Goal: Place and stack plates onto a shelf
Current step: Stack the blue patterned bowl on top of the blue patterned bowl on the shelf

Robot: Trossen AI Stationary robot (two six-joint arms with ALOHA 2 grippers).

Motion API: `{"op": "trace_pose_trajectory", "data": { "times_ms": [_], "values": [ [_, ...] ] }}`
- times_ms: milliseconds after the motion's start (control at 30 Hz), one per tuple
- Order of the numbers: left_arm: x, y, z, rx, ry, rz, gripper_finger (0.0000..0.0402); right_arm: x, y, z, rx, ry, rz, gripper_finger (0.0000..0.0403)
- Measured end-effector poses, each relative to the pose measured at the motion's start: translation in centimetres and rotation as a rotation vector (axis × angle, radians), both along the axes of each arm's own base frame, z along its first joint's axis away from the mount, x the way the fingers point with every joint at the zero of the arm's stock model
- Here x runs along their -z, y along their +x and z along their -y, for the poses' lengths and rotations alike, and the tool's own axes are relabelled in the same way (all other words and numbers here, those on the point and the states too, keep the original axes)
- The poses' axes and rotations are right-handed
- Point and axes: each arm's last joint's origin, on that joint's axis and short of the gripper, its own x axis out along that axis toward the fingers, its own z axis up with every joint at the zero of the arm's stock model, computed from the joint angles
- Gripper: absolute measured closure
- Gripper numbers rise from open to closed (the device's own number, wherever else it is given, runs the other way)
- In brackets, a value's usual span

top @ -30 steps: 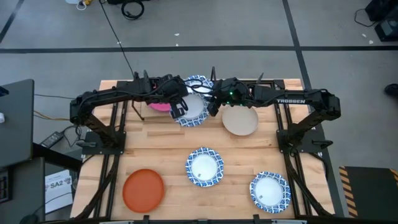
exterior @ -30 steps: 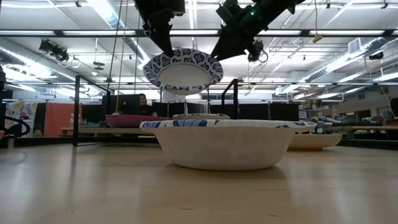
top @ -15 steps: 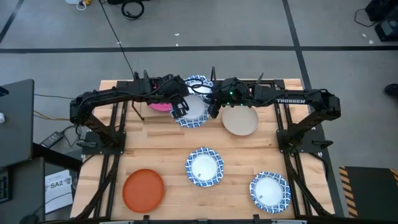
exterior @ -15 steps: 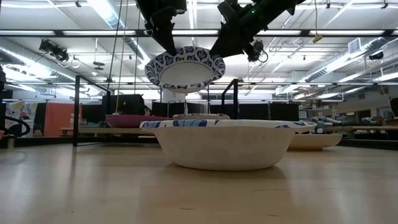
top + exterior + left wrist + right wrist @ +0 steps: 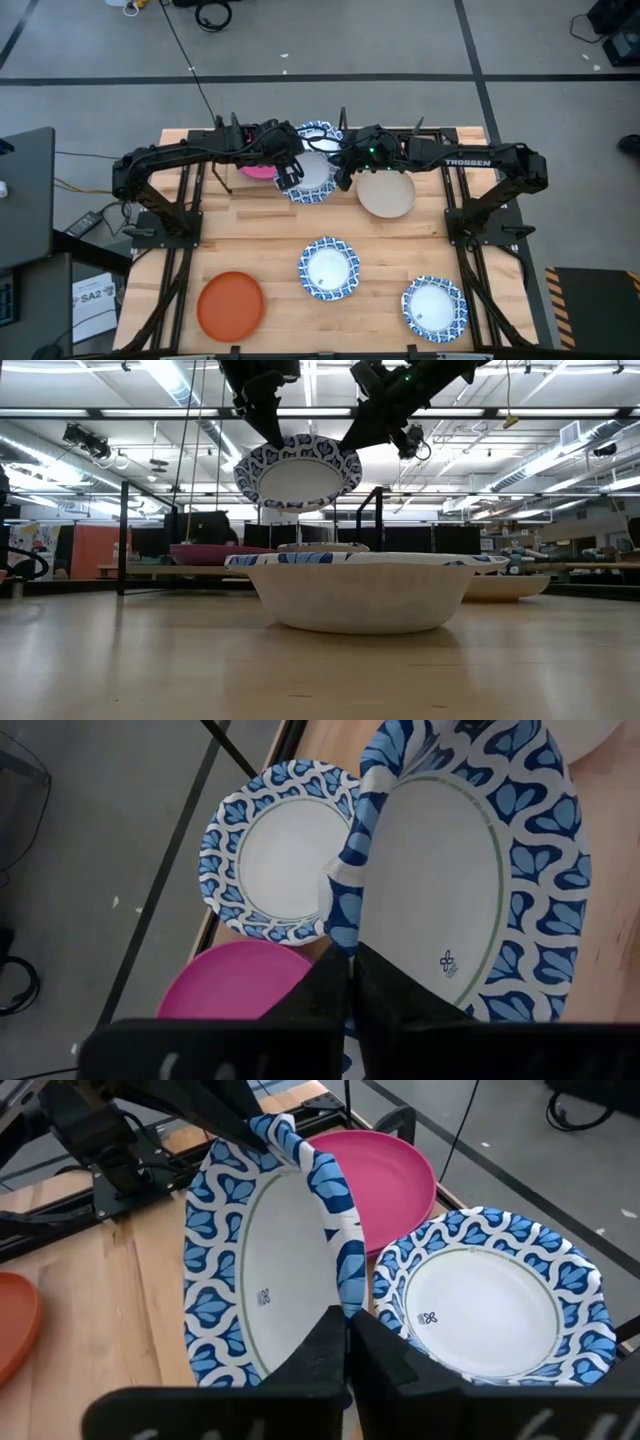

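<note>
A blue-and-white patterned plate (image 5: pixel 309 180) hangs in the air over the far middle of the table, between my two grippers. My left gripper (image 5: pixel 288 173) is shut on its left rim and my right gripper (image 5: pixel 343 172) on its right rim. Below and behind it, a second patterned plate (image 5: pixel 270 860) and a magenta plate (image 5: pixel 240 982) lie flat on the shelf (image 5: pixel 140 570). A beige plate (image 5: pixel 386 193) lies to the right of the held one. My left gripper pinches the held plate's patterned rim (image 5: pixel 343 925) between its two shut fingers, slanting down from above on the plate's left side. The rim is creased upward at the grip. The plate is lifted clear, roughly level. My right gripper pinches the opposite patterned rim (image 5: pixel 347 1295) between its two shut fingers, slanting down from above on the plate's right side. The rim bends up there too. In the low view the plate (image 5: pixel 298 470) hangs clear of everything below.
On the near half of the table lie an orange plate (image 5: pixel 231 305) at the left, a patterned plate (image 5: pixel 328 268) in the middle and another (image 5: pixel 434 308) at the right. The shelf's black posts (image 5: pixel 123 535) stand upright along the far edge.
The held plate has come up a little on its right side and now hangs nearer to level. Both arms stay about where they were.
</note>
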Motion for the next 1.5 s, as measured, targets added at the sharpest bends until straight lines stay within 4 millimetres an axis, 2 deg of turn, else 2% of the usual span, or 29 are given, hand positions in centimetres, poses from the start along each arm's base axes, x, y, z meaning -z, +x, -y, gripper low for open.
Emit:
{"op": "trace_pose_trajectory", "data": {
  "times_ms": [500,667,867,1100,1233,1500],
  "values": [
    [0.1,-0.2,0.0,-0.003,-0.007,-0.017,0.0283,0.0,0.0,0.1,0.008,-0.003,-0.001,0.0395],
    [-0.1,-0.7,0.2,-0.013,-0.018,-0.033,0.0279,-0.1,-0.1,0.7,0.031,-0.01,0.011,0.0395],
    [-1.0,-2.9,0.9,-0.039,-0.057,-0.075,0.0279,-0.4,-0.4,2.3,0.079,-0.019,0.045,0.0395],
    [-2.7,-5.2,2.7,-0.075,-0.113,-0.018,0.0279,-0.7,-1.3,5.1,0.171,-0.025,0.077,0.0395],
    [-3.2,-5.7,4.3,-0.078,-0.141,0.025,0.0278,-0.3,-1.6,7.0,0.216,0.005,0.098,0.0395],
    [-3.5,-5.5,8.3,-0.05,-0.041,0.085,0.0278,1.8,-1.2,10.2,0.196,0.114,0.131,0.0395]
  ]
}}
